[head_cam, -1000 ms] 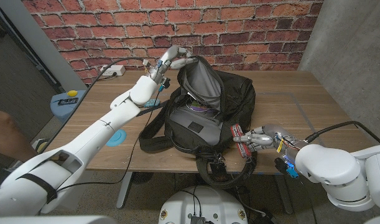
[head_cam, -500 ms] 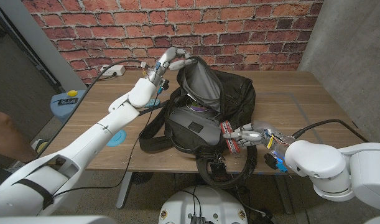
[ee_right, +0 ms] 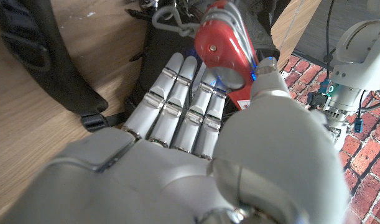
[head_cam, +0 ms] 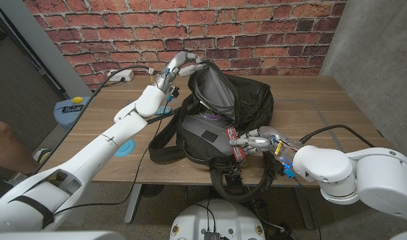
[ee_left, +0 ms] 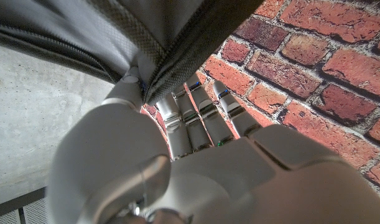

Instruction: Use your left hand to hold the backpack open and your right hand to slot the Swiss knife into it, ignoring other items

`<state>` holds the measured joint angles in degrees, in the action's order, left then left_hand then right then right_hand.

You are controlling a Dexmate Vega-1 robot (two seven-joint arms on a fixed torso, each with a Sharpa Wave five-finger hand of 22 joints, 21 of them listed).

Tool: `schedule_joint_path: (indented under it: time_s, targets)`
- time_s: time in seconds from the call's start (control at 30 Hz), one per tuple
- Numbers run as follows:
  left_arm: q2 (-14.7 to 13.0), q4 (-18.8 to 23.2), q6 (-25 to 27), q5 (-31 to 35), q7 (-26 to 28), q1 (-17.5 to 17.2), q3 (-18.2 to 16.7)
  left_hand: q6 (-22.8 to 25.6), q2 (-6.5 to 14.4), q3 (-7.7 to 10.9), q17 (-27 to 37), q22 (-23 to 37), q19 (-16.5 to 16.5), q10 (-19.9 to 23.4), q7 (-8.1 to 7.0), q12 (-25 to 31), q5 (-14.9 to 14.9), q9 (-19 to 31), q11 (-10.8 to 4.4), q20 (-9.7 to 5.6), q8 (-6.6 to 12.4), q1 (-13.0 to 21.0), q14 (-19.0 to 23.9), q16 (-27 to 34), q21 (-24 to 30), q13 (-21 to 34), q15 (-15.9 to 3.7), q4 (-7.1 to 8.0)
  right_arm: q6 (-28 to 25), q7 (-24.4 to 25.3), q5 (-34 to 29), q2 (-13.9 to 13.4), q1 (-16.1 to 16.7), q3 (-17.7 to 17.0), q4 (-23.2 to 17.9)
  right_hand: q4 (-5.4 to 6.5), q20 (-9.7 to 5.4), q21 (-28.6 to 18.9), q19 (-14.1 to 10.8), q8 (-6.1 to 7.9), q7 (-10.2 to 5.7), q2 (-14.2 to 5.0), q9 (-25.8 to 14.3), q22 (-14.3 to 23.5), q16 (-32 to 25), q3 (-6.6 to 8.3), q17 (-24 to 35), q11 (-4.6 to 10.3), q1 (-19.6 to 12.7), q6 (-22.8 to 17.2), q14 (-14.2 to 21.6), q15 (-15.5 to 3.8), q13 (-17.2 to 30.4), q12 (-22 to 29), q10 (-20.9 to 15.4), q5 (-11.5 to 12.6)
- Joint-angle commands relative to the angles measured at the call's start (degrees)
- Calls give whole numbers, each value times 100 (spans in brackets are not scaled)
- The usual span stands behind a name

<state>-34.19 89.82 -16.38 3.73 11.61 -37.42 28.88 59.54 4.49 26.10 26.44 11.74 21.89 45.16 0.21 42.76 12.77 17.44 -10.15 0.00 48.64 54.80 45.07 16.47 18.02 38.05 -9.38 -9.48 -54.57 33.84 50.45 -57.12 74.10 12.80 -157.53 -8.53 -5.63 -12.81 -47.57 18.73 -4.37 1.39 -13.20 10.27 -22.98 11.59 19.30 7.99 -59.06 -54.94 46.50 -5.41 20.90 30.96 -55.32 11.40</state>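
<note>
Two hands of mine are at work on the black fabric backpack [head_cam: 220, 110] standing on the brown wooden table [head_cam: 323, 107] in front of a red brick wall [head_cam: 256, 33]. My left hand [head_cam: 178, 67] reaches to the far top of the bag and pinches the rim of its raised flap, holding the mouth gaping so the grey lining shows; in the left wrist view my fingers [ee_left: 202, 118] curl under the dark edge of that flap [ee_left: 190, 46] with the bricks behind. My right hand [head_cam: 260, 141] is clenched around the red Swiss knife [head_cam: 237, 146], which sticks out past my fingertips just beside the backpack's near front face, held up at the right edge of the opening. The right wrist view shows the red handle [ee_right: 224, 46] pressed between my thumb and the fingers, with the bag's black straps [ee_right: 46, 59] lying on the wood beyond. A blue round disc [head_cam: 125, 147] lies on the table near my left forearm, and a white power strip [head_cam: 121, 75] rests at the far edge.
</note>
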Motion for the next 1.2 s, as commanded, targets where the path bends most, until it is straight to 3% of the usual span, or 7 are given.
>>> schedule_joint_path:
  time_s: [0.03,0.83,1.2]
  targets:
    - [31,-123,-99,-121,111,-83,-100,2,42,31,10,13,-29,80,13,-2,43,23,-41,17,39,15,51,1,29,14,-9,10,-128,-72,106,132,-802,672,262,8,34,-6,-49,34,17,-340,-18,14,-11,-27,7,-24,-318,-29,55,-736,10,43,-42,-25]
    - [179,-244,-58,-352,439,-258,-209,2,39,38,21,13,-48,96,18,6,52,49,-8,37,62,33,54,-8,33,28,11,1,-505,-232,428,216,-1811,1163,452,18,50,-5,-54,11,22,-354,-21,14,-9,-64,20,-41,-322,-40,66,-724,-8,34,-56,-35]
    - [147,-134,-9,-408,553,-424,-282,-8,38,37,30,13,-51,96,21,6,57,48,-6,39,60,38,54,-10,36,30,9,0,-338,-587,127,287,-2256,1576,741,16,53,-3,-50,2,24,-365,-22,14,-11,-76,30,-42,-336,-48,68,-728,5,37,-50,-39]
